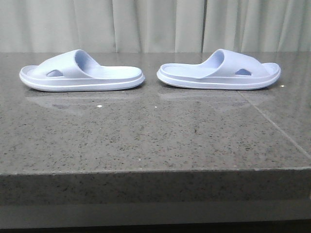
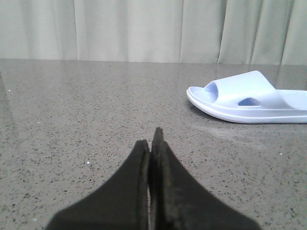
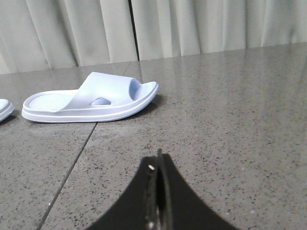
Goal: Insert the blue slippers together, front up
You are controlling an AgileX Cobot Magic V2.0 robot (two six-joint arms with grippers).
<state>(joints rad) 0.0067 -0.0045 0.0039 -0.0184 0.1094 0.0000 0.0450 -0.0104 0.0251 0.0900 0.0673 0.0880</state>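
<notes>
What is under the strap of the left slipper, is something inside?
Through the side hole of the left slipper only its own pale footbed shows, nothing else. The strap hides the rest of the space, so I cannot be sure it is empty.

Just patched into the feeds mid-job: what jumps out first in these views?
Two pale blue slippers lie sole-down, side by side but apart, on the far part of the grey stone table: the left slipper with its toe pointing left, the right slipper with its toe pointing right, heels facing each other. The left gripper and right gripper are both shut and hold nothing, short of the slippers.
</notes>
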